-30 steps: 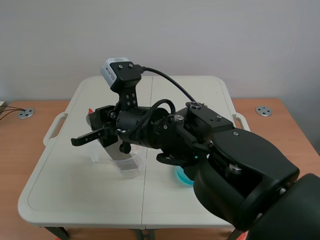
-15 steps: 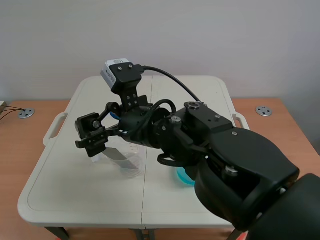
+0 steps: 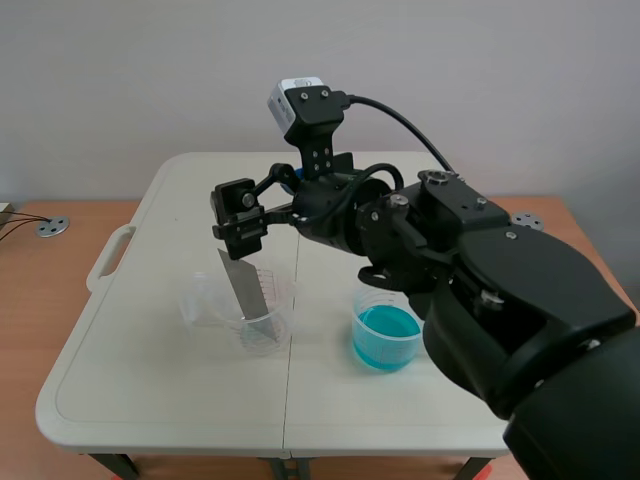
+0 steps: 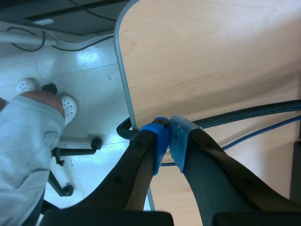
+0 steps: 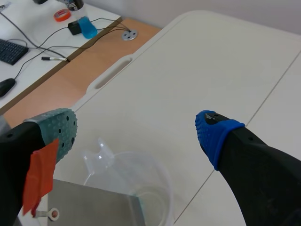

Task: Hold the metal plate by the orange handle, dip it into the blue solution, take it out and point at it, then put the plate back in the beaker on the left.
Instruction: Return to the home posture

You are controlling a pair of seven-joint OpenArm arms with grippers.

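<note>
Table (image 3: 140,385): plate (image 3: 243,288) in beaker (image 3: 212,312), beneath right tool (image 5: 136,128).

The right gripper (image 5: 136,130) is staying high and swinging back toward the table's middle, ending just above the plate (image 3: 244,288). The plate is standing steeper in the beaker than a moment ago. The blue solution (image 3: 386,330) is coming out from behind the arm (image 3: 480,290) into full view.

matt grey metal plate (image 3: 243,285); clear glossy plastic beaker (image 3: 266,336); matt white table (image 3: 150,380)
</note>
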